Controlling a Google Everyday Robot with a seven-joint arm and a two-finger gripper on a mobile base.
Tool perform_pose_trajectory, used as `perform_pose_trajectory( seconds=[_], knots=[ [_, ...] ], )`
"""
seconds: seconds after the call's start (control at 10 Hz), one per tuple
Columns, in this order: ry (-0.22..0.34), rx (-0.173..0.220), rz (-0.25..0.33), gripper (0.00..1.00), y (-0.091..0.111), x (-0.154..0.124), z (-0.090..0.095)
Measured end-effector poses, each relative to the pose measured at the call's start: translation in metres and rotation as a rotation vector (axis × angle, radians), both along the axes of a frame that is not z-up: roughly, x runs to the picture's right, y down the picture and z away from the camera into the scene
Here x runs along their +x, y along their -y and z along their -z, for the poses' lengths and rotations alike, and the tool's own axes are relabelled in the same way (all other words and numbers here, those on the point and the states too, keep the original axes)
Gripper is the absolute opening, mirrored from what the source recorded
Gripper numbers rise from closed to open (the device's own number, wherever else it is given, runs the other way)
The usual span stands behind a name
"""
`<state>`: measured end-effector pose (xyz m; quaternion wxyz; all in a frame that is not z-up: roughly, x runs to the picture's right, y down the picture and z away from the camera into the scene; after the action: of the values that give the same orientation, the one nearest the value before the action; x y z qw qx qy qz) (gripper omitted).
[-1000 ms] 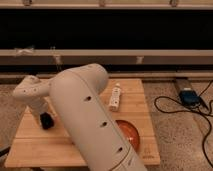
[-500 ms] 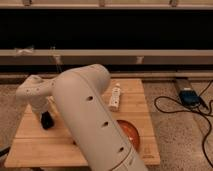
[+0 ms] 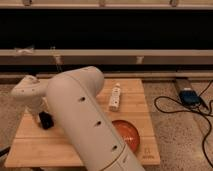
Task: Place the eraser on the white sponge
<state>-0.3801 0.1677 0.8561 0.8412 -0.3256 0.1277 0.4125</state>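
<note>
The gripper point(image 3: 45, 119) hangs low over the left part of the wooden surface point(image 3: 135, 107), its dark tip down at or just above the boards. It is partly open; whether it is gripping something cannot be told. Nor can it be told whether that dark shape is only the gripper's own end or also the eraser; no separate black block shows elsewhere. The gripper sits under a rounded white wrist housing, from which the thick white arm point(image 3: 85, 125) runs rightward and down to the bottom edge, covering the middle of the surface. The white sponge cannot be made out; it may lie behind the arm.

Right of the arm, a white power strip point(image 3: 115, 97) lies on the surface, running roughly front to back. Nearer the front, a round orange-red dish point(image 3: 129, 136) is partly hidden by the arm. The surface rests on a speckled floor point(image 3: 180, 140). On the floor to the right sits a small blue box point(image 3: 189, 96) with black cables point(image 3: 170, 107) looping around it. Dark shelving point(image 3: 110, 30) runs across the back.
</note>
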Motion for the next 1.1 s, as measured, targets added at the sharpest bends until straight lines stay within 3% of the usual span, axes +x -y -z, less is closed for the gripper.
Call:
perform_pose_trajectory(
  seconds=[0.4, 0.5, 0.7, 1.1],
  knots=[
    [-0.022, -0.005, 0.025, 0.23, -0.001, -0.004, -0.004],
    [-0.029, 0.000, 0.028, 0.19, -0.001, -0.003, -0.005],
    [-0.033, 0.024, 0.028, 0.18, 0.009, -0.001, 0.000],
    [-0.025, 0.070, 0.006, 0.18, 0.048, 0.000, 0.015]
  ],
)
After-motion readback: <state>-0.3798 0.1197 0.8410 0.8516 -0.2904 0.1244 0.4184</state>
